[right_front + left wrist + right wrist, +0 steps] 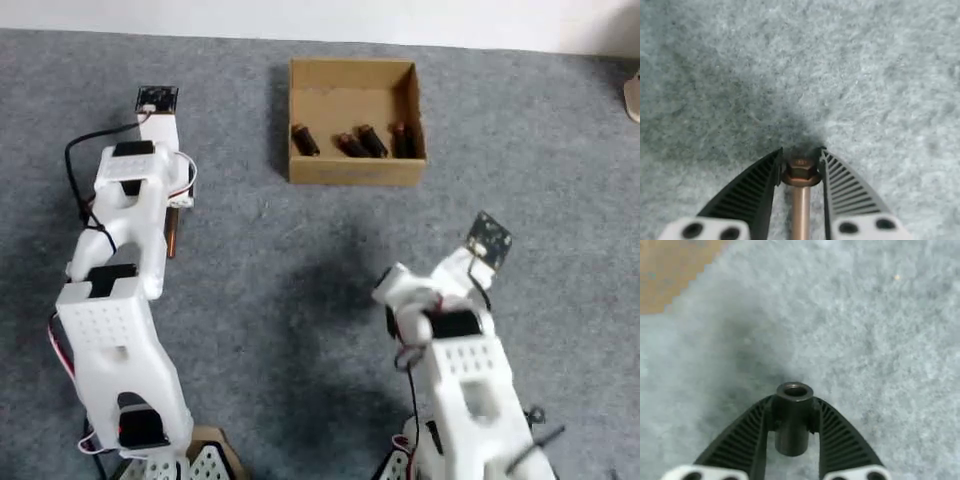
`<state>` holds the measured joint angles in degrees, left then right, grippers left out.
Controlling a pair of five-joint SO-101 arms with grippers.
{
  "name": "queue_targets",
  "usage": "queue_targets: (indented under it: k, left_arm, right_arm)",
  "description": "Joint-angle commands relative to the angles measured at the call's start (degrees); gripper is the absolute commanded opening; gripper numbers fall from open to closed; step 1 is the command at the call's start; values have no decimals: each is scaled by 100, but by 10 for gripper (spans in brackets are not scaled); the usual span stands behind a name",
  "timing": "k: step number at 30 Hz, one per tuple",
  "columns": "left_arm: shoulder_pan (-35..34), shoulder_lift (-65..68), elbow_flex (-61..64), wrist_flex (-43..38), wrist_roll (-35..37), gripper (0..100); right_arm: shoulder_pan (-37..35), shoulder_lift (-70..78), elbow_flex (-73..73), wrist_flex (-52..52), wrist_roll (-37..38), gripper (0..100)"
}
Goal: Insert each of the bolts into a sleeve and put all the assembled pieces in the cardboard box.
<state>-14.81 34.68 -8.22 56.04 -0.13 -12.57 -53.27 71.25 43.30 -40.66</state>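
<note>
The left pincer [800, 159] clamps a copper-coloured bolt [800, 200] by its hex head, one dark ribbed finger [752, 192] on each side. The bolt's smooth shaft runs back between them. Below lies the desk's [790, 60] grey, fuzzy cover.

Four dark assembled pieces [352, 145] are lying side by side in the square cardboard box [350, 173], which is sitting on the grey carpeted table [290, 290].
</note>
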Motion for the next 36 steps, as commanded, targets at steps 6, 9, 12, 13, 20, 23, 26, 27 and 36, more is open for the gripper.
queue_targets:
  k: [6, 9, 12, 13, 20, 23, 26, 27, 36]
  left_arm:
    - [110, -374, -4, 730, -35, 11]
    - [75, -365, -4, 835, -35, 96]
    - [110, -382, -13, 1204, -35, 236]
    - [136, -391, -13, 1319, -35, 259]
    - [154, -400, 13, 1538, -35, 161]
    - [198, -400, 4, 1644, -35, 183]
    - [207, -374, 13, 1653, -35, 184]
    - [198, -365, 13, 1644, -35, 184]
    - [198, -382, -4, 1618, -35, 17]
  right_arm:
    - [-330, -2633, 910, 31, 141, 4]
    - [-391, -3011, 1095, 31, 141, 4]
    - [-382, -3231, 1130, 31, 141, 4]
    - [-382, -3266, 1130, 31, 141, 4]
    - [-374, -3284, 1209, 31, 141, 4]
    - [-391, -3301, 1262, 31, 141, 4]
    - [-391, -3310, 1262, 31, 141, 4]
    - [-391, -3310, 1262, 31, 141, 4]
    - [-391, -3319, 1270, 31, 141, 4]
